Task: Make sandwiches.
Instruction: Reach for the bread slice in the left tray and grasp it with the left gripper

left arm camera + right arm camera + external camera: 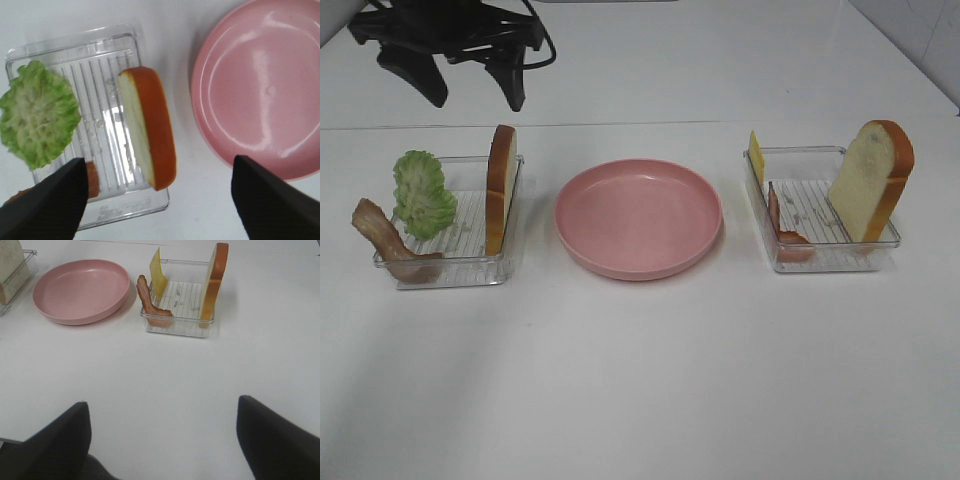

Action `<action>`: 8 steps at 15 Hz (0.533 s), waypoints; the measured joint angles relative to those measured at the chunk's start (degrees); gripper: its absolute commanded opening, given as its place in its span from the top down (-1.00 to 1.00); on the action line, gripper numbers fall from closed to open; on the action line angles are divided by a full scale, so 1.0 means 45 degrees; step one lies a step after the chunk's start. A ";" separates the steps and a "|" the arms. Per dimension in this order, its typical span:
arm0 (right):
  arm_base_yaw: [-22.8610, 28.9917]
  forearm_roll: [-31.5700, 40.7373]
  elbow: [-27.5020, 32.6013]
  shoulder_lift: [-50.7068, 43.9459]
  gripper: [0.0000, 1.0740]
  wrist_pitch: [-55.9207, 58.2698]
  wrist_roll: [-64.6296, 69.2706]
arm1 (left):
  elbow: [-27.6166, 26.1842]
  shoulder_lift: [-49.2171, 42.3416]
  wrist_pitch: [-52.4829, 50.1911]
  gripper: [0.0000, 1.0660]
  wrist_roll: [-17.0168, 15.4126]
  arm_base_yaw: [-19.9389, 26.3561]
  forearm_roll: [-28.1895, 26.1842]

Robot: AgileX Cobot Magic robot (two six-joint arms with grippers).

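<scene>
Two grippers stand open and empty: the left gripper (157, 162) hovers over the left tray (450, 272), and the right gripper (162, 402) hangs over bare table (160, 365) on the near side of the right tray (830, 262). The plate (640, 268) between the trays holds nothing. The step in hand is probably taking the left bread (501, 185), which stands on edge against its tray's right wall. Lower so the jaws pass either side of its flat faces, clear of that wall, close, lift straight up, then lay it flat on the plate. It is thick and white-faced, with smooth orange-brown crust, and is probably firm. Lettuce (423, 193) is ruffled; left bacon (385, 240) is wavy and overhangs the near-left rim. The right tray, clear ribbed plastic like the left, holds thin yellow cheese (756, 158), right bacon (785, 235) and right bread (872, 180).
</scene>
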 measured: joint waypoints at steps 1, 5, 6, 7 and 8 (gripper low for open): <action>0.0000 0.0000 0.0000 0.0000 -0.43 0.0000 0.0000 | -0.0433 0.0382 0.0013 -0.35 -0.0166 -0.0166 0.0064; 0.0000 0.0000 0.0000 0.0000 -0.43 0.0000 0.0000 | -0.0917 0.1502 0.0064 -0.35 -0.0280 -0.0344 0.0318; 0.0000 0.0000 0.0000 0.0000 -0.43 0.0000 0.0000 | -0.0917 0.1706 0.0076 -0.35 -0.0293 -0.0344 0.0369; 0.0000 0.0000 0.0000 0.0000 -0.43 0.0000 0.0000 | -0.0917 0.1821 0.0076 -0.35 -0.0318 -0.0344 0.0407; 0.0000 0.0000 0.0000 0.0000 -0.43 0.0000 0.0000 | -0.0917 0.1961 0.0102 -0.35 -0.0318 -0.0344 0.0458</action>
